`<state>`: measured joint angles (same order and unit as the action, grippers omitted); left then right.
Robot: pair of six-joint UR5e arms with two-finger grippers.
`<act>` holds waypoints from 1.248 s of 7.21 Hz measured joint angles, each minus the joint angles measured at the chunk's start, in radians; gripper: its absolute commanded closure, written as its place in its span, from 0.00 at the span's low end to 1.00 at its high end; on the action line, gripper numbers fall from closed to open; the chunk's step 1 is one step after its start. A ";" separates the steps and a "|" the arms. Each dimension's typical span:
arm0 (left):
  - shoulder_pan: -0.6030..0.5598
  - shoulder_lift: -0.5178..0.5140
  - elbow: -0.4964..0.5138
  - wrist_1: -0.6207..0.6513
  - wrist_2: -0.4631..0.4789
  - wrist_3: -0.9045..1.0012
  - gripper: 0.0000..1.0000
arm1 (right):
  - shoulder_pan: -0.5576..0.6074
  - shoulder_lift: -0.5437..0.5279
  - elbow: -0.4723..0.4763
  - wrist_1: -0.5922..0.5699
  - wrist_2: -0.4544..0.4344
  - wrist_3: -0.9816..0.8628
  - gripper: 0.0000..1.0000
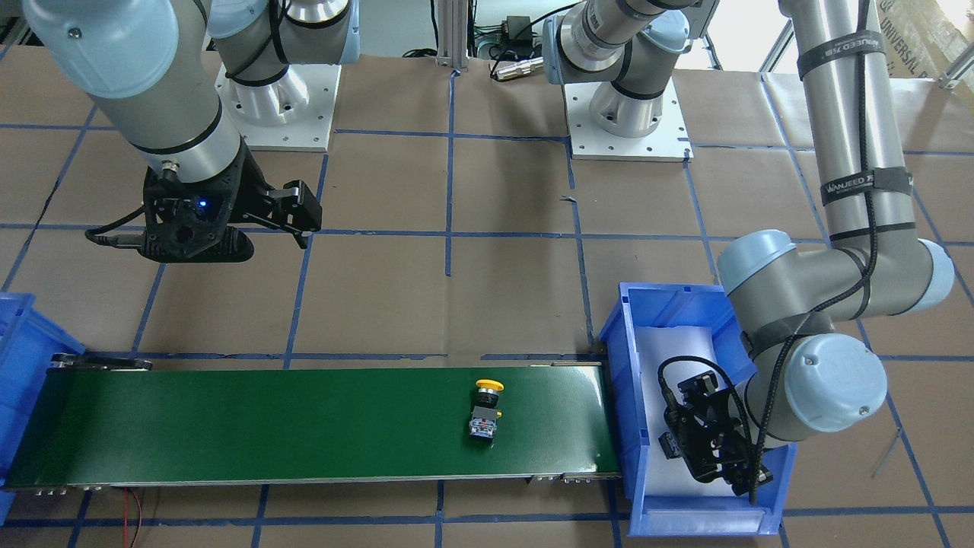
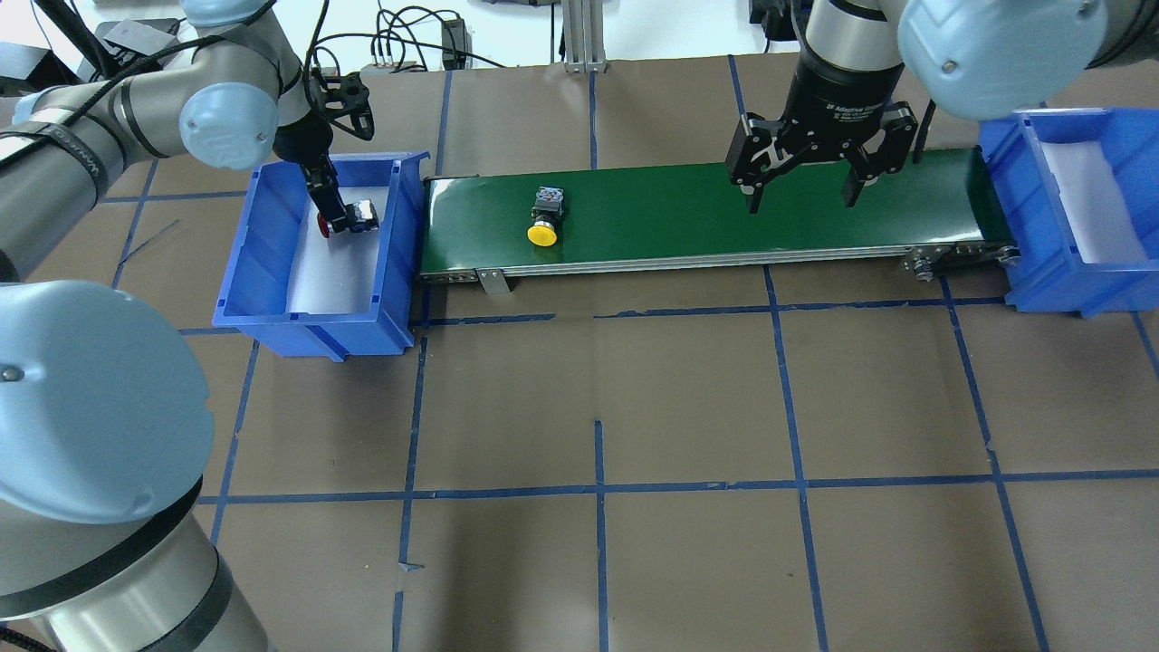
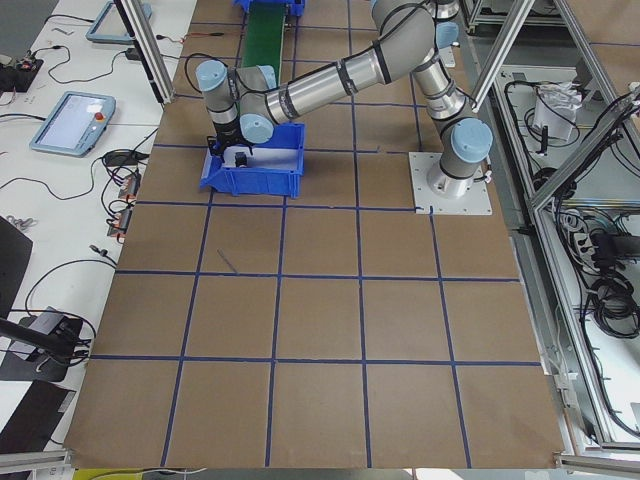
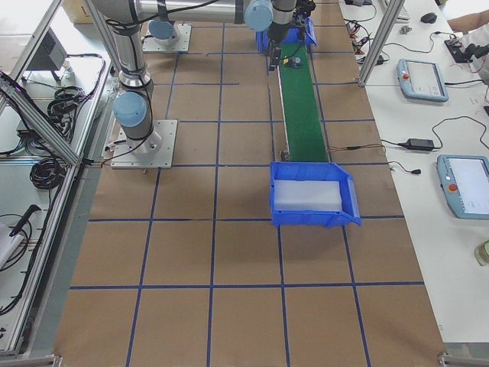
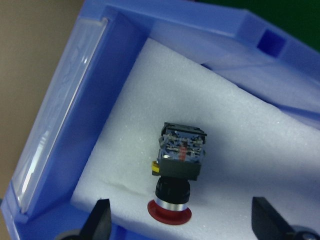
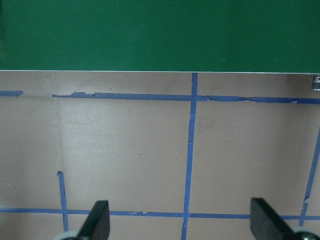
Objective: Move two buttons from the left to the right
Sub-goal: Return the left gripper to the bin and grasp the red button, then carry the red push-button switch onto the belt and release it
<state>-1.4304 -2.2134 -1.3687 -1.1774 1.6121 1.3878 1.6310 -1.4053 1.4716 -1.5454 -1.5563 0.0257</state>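
Note:
The red button lies on its side on the white foam in the left blue bin. My left gripper is open and low inside that bin, its fingers wide apart on either side of the red cap, not touching it. In the overhead view the left gripper stands right at the red button. The yellow button lies on the green conveyor belt, near the belt's left end; it also shows in the front view. My right gripper is open and empty above the table beside the belt's right half.
The right blue bin stands at the belt's right end and holds only white foam. The right wrist view shows the belt's edge and brown table paper with blue tape lines. Both arm bases stand behind the belt.

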 measured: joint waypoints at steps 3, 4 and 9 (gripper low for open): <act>0.000 -0.023 -0.014 0.027 -0.001 0.024 0.74 | -0.001 -0.001 0.002 0.001 0.000 0.002 0.00; -0.001 -0.023 -0.018 0.028 -0.002 0.019 0.84 | -0.002 0.000 0.002 0.002 0.000 0.001 0.00; -0.006 0.178 -0.024 -0.065 -0.068 -0.469 0.84 | -0.005 0.002 0.004 0.009 -0.001 0.002 0.00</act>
<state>-1.4365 -2.0350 -1.3929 -1.2425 1.5440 0.9190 1.6263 -1.4036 1.4756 -1.5367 -1.5570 0.0276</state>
